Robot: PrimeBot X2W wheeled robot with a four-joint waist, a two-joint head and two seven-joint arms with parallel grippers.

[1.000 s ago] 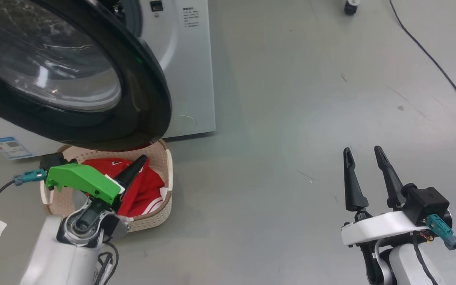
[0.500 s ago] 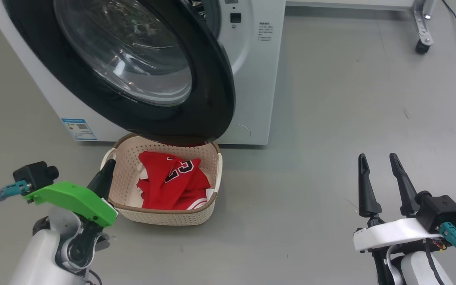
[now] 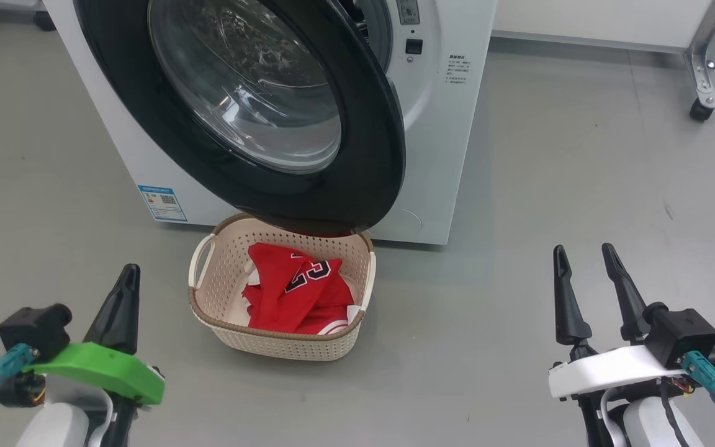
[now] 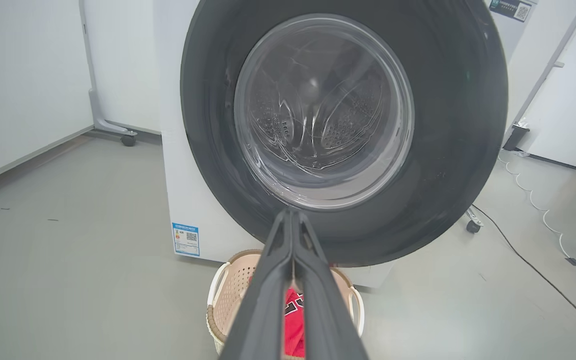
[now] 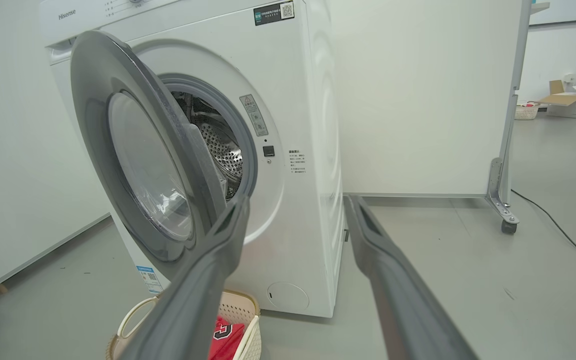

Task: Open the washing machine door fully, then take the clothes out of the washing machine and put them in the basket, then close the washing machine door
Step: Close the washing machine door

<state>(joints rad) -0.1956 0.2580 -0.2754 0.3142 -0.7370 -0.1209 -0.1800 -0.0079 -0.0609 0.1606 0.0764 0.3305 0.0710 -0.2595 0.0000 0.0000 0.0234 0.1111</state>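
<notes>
Clothes (image 3: 289,292) in basket (image 3: 283,344), left gripper (image 3: 128,273) withdrawn (pinched, empty), right gripper (image 3: 583,249) spread.

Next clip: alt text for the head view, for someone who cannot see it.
A white washer has its round, black-rimmed door open above a cream basket holding red clothes on a grey floor. The left claw, shut, sits at lower left and the right claw, open, at lower right, both empty and apart from the basket.

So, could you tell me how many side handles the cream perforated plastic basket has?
2: left handle and right handle, at opposite ends of the cream basket; none seems hidden.
</notes>
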